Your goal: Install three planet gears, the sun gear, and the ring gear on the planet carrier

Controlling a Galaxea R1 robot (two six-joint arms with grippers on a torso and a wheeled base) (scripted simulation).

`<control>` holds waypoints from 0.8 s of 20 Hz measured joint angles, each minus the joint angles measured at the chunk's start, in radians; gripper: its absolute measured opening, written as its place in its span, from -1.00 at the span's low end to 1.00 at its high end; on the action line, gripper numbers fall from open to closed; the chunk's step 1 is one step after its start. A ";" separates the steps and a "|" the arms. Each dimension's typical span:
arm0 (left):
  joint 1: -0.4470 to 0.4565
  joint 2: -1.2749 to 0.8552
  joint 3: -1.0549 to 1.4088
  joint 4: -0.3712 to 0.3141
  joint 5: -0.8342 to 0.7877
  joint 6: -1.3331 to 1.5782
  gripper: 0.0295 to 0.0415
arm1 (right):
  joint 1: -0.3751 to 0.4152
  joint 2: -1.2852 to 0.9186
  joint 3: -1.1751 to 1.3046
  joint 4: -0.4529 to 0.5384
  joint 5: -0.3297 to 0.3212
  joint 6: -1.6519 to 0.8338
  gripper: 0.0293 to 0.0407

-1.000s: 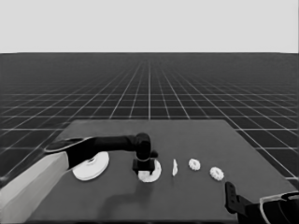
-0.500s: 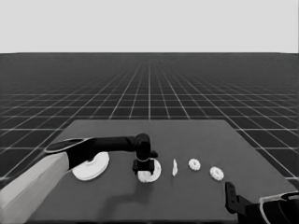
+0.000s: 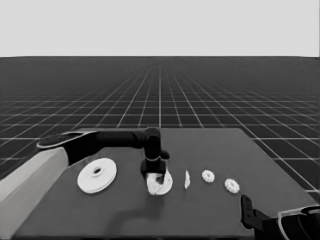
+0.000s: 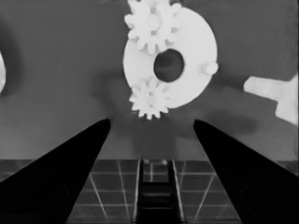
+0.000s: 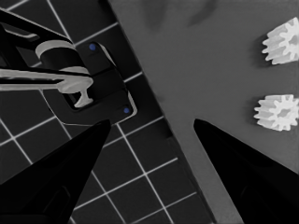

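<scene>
The larger round part (image 3: 97,175) lies flat at the table's left; the left gripper (image 3: 155,176), fingers wide and empty, hangs over the smaller round part (image 4: 175,65), which carries two gears (image 4: 149,98); two loose gears (image 3: 208,176) lie rightward; the right gripper (image 5: 149,135) waits spread at the near-right corner.
</scene>
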 joint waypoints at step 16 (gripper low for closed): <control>-0.359 -1.181 0.987 0.114 -0.885 1.873 0.49 | 0.326 0.166 -0.467 0.449 -0.134 0.391 0.76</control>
